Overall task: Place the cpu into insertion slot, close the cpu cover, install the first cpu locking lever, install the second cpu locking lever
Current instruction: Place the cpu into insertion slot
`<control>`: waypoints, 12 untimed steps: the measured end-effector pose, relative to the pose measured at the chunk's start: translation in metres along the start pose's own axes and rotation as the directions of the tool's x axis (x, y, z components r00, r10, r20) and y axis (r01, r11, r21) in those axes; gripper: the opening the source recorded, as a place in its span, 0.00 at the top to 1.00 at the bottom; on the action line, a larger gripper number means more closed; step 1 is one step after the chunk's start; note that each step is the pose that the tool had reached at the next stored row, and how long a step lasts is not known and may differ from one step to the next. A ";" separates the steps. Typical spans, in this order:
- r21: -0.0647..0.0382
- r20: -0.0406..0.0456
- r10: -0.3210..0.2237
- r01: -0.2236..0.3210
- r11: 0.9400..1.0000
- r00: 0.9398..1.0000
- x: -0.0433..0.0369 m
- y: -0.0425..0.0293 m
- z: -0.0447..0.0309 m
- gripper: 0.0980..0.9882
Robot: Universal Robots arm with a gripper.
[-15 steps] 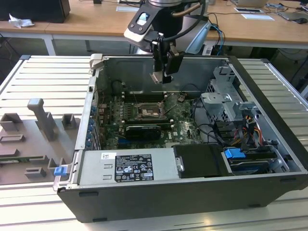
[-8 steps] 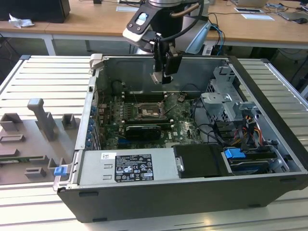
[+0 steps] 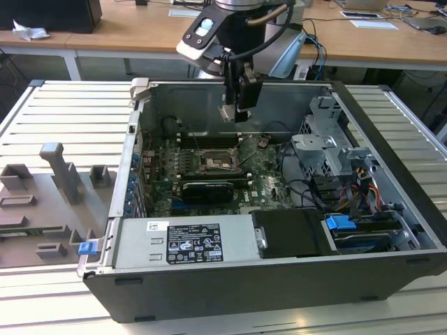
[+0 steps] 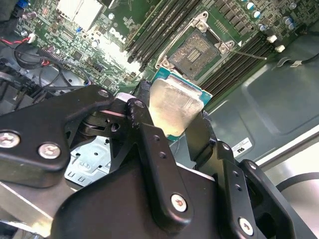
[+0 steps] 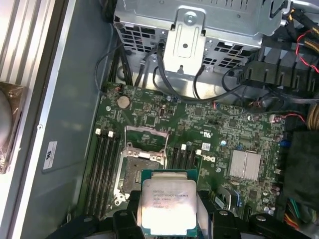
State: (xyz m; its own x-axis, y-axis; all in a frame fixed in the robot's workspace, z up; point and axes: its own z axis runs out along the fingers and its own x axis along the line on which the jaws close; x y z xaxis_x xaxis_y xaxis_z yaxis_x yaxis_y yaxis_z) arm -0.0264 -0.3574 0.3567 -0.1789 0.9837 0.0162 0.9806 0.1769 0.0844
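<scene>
While the gripper hangs inside the open computer case, its fingers are clenched on the cpu, held clear above the motherboard, near the bare insertion slot, not seated.

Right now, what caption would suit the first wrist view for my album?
Black pincer grips a flat square silver-topped cpu above the green motherboard's empty socket.

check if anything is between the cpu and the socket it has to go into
Nothing visible stands in the way. The gripper holds the cpu in the air over the motherboard. The socket lies bare beneath it, and the cpu cover looks swung up off it. The nearby cables sit off to the side.
</scene>
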 end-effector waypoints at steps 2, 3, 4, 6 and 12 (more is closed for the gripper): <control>0.000 0.001 0.010 -0.010 1.000 1.000 0.0000 0.0000 0.0001 0.52; 0.000 0.001 0.015 -0.015 1.000 1.000 0.0000 0.0000 0.0002 0.52; 0.000 0.002 0.020 -0.020 1.000 1.000 0.0000 0.0000 0.0003 0.52; -0.001 0.003 0.033 -0.033 0.999 0.999 0.0000 0.0000 0.0004 0.52; -0.001 0.005 0.063 -0.063 0.998 0.998 0.0000 -0.0001 0.0009 0.52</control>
State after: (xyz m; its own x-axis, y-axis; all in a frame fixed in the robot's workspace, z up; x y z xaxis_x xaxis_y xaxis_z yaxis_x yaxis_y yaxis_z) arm -0.0264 -0.3574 0.3558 -0.1167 0.9930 0.0162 0.9898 0.1149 0.0844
